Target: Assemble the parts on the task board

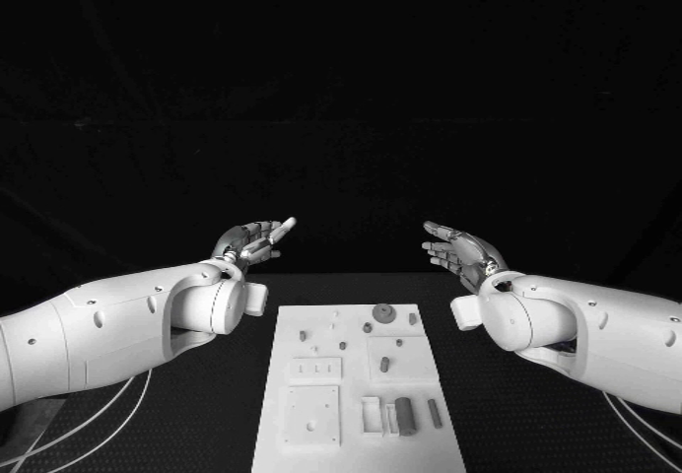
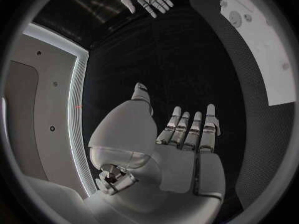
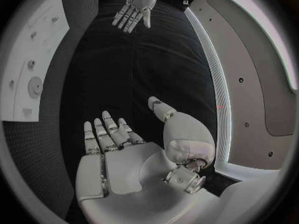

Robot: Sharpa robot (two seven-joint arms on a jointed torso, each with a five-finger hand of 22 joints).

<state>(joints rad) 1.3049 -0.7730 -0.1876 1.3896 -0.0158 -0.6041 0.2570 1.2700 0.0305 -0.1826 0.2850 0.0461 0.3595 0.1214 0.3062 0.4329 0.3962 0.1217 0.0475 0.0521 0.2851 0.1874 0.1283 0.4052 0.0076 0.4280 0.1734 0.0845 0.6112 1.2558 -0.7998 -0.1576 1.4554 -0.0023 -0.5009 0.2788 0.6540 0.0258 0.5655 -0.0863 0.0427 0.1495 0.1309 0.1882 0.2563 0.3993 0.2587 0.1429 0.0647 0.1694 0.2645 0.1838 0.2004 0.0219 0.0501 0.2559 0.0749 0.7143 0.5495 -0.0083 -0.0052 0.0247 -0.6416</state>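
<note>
The white task board [image 1: 285, 394] lies in the middle of the table, and its edge also shows in the wrist views [image 2: 264, 50] [image 3: 25, 50]. Small grey parts rest on it: a round disc [image 1: 383, 313], a short cylinder [image 1: 385, 364] and long bars [image 1: 405, 415] near the front. My left hand [image 1: 253, 239] [image 2: 181, 134] hovers raised beyond the board's far left corner, fingers spread, holding nothing. My right hand [image 1: 457, 252] [image 3: 118, 139] hovers opposite it past the far right corner, also spread and empty. Each wrist view shows the other hand across the gap.
Black table surface [image 1: 213, 414] surrounds the board on both sides. White cables [image 1: 86, 434] run along the table's left under my left arm, and more cables [image 1: 640, 434] at the right.
</note>
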